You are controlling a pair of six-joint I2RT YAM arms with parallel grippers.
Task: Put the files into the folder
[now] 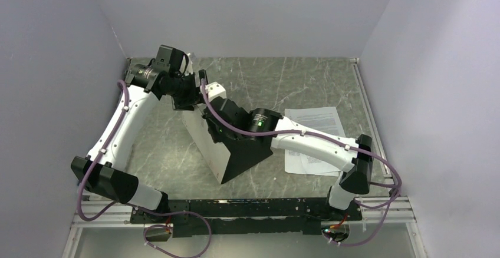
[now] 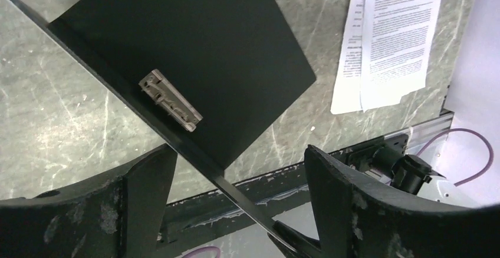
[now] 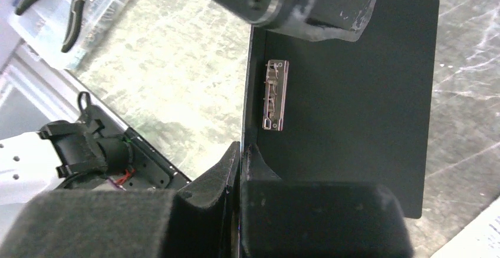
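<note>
Currently folder [image 3: 354, 93] cover edge pinched in right pincer [image 3: 243, 155].

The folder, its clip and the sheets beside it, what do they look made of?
The folder seems stiff card or plastic, matte black inside; its raised cover is unbent. The clip looks metal, with a dull silver sheen. The sheets are thin white printed paper.
</note>
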